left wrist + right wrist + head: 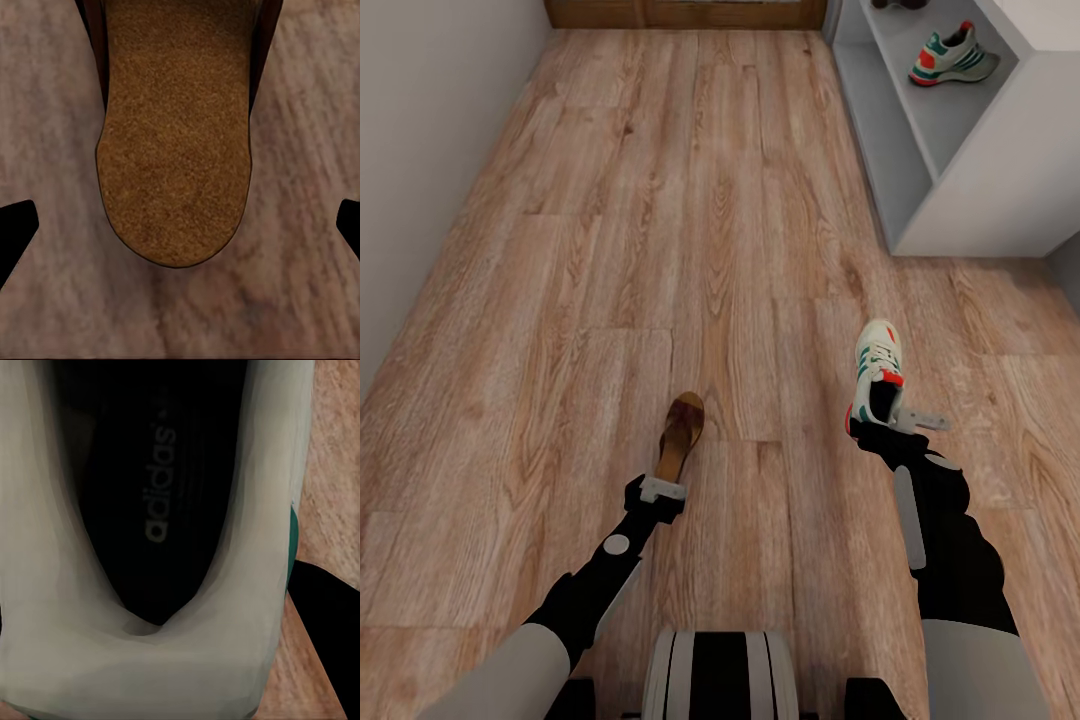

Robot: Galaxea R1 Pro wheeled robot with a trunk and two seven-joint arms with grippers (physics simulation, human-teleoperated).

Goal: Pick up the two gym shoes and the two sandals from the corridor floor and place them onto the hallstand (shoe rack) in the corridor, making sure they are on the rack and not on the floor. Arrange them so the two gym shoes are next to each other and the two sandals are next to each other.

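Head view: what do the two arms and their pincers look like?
Both arms have pale grey-white upper shells, turning glossy black toward the wrists. The left forearm bears a round white disc; the right forearm bears a long white strip. The left pincer and right pincer have black fingers, with a flat light grey plate by each pincer. No cables show.

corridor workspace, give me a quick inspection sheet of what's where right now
surface: wood-plank corridor floor, bare between the shoes.
job's things: one gym shoe on the hallstand shelf; second gym shoe at the right claw; one sandal in front of the left claw; a dark item at the rack's far end, too cropped to identify.
clutter: nothing seen.
grippers: left claw open, fingers either side of the sandal's heel; right claw at the sneaker's heel, grip unclear.
cables: nothing seen.
surroundings: pale wall on the left, wooden door base ahead.
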